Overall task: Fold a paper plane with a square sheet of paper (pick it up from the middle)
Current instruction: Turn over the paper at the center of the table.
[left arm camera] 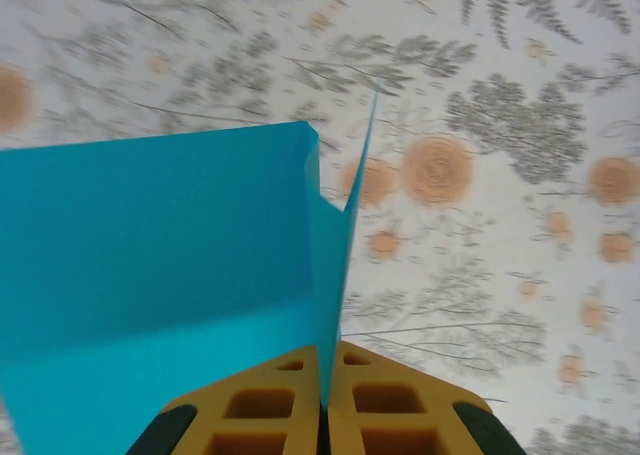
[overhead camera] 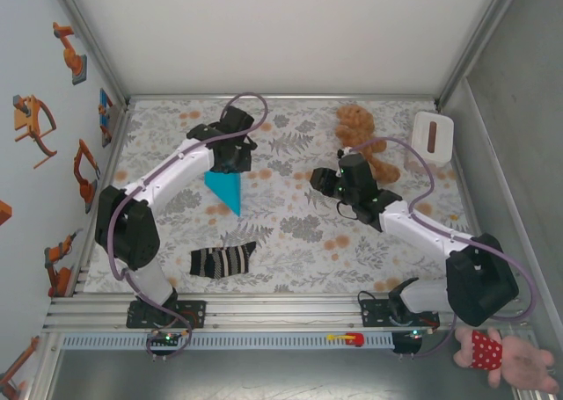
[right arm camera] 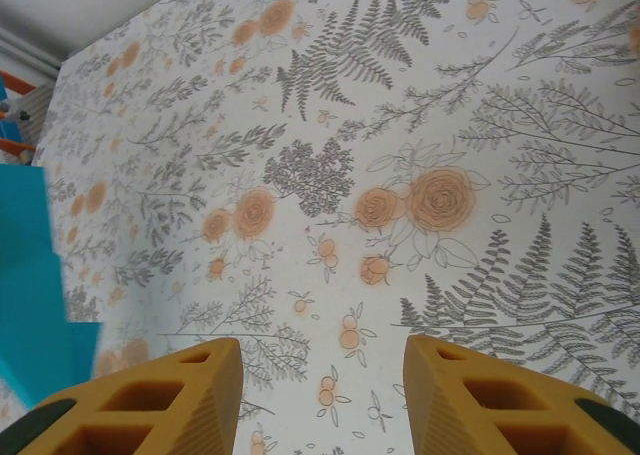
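Left gripper (left arm camera: 325, 375) is clamped on the paper plane (overhead camera: 226, 189). The fingers are pressed together with the centre crease pinched upright between them and one wing spreading flat to the side. Holding it by the crease likely keeps the folds set. The plane sits left of centre over the table (overhead camera: 299, 233), point toward the near edge. Right gripper (right arm camera: 320, 395) has its jaws apart and empty, well clear of the plane, probably leaving it to the left arm.
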Controlling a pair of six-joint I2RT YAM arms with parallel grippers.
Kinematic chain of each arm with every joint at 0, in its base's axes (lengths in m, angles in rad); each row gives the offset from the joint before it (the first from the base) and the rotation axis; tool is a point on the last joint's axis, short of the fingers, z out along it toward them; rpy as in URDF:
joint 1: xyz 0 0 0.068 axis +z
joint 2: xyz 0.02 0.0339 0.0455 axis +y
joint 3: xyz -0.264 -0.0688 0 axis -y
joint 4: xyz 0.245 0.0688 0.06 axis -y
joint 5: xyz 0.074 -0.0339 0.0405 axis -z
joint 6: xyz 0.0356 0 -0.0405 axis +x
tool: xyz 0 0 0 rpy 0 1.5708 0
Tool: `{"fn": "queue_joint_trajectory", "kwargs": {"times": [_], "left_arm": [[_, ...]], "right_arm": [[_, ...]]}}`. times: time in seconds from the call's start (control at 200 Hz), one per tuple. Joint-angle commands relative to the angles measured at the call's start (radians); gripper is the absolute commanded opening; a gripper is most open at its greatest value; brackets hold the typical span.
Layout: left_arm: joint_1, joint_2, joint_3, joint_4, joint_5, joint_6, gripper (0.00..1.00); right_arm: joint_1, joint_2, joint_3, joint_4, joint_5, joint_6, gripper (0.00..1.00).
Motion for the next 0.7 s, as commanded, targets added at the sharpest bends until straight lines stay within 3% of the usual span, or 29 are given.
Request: {"fn": "queue_joint_trajectory", "kwargs": {"times": [0.0, 0.32, 0.521, 0.696], "left_arm": [[-0.032, 0.046, 0.053, -0.139, -0.249, 0.071, 0.09], [-0.119, 0.285, 0.132, -0.176, -0.503, 0.03, 0.09], [-0.167, 0.432, 0.202, -0.193, -0.586, 0.029, 0.09], [-0.202, 0.542, 0.264, -0.213, -0.568, 0.015, 0.1]], "right_arm": [[-0.009, -0.03, -0.02, -0.018, 0.056, 0.007, 0.46], [-0.023, -0.115, -0.079, -0.05, 0.165, 0.059, 0.45], [-0.031, -0.122, -0.093, -0.063, 0.162, 0.065, 0.45], [-0.034, -0.118, -0.099, -0.065, 0.16, 0.072, 0.44]]}}
